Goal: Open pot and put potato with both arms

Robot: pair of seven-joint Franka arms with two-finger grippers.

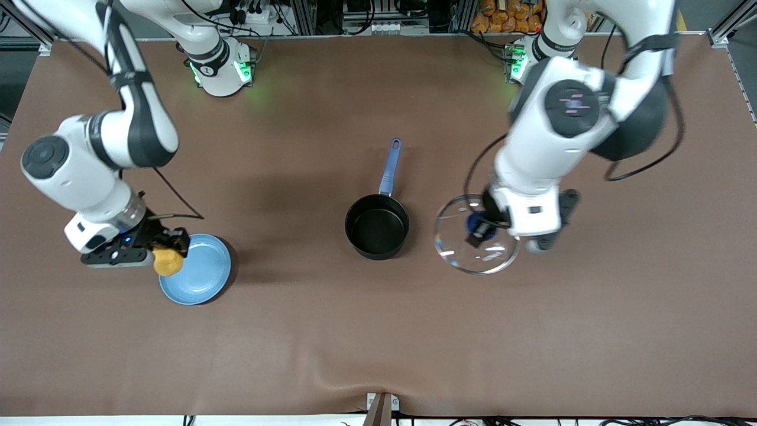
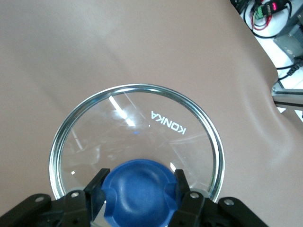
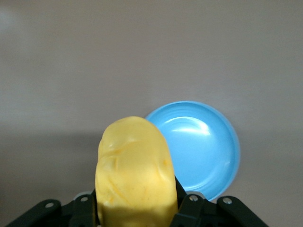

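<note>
While the small round black saucepan with the long blue handle (image 1: pixel 377 228) stands uncovered mid-table, the left gripper (image 1: pixel 480 228) is clenched on the blue knob (image 2: pixel 138 191) of the round glass lid (image 1: pixel 476 234), held beside the pot toward the left arm's end; the right gripper (image 1: pixel 167 248) grasps the lumpy yellow-orange potato (image 1: pixel 168 261) over the rim of the flat light-blue plate (image 1: pixel 201 275).
</note>
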